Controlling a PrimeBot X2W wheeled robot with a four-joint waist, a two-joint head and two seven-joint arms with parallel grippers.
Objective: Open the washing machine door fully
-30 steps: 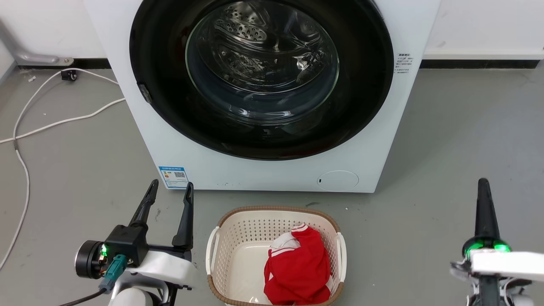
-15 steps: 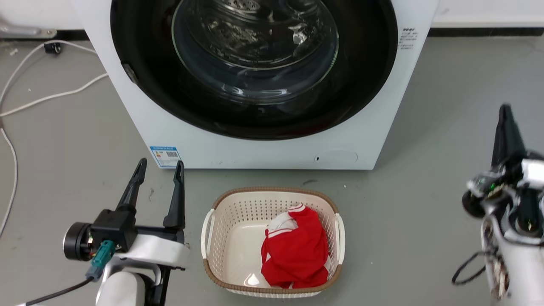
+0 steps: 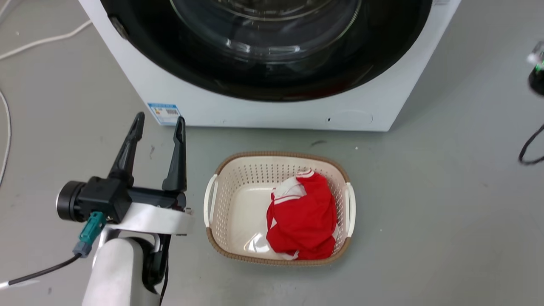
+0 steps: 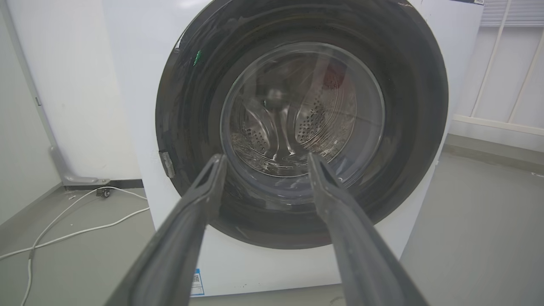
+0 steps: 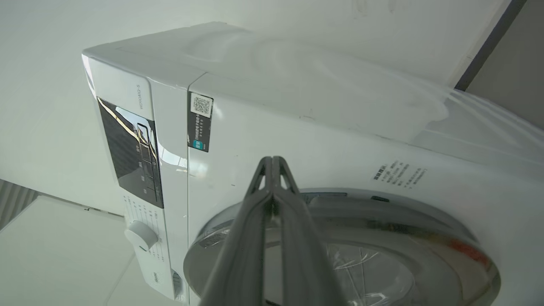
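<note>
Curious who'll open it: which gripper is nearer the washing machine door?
Probably right. The right gripper, shut, is close by the door; the left gripper, open, faces it from farther back.

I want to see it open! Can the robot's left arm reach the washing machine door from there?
Probably yes. The left gripper is open and points straight at the washing machine door, with nothing between them; the basket sits off to its side.

The washing machine door point(image 3: 263, 46) runs off the head view's top edge.
</note>
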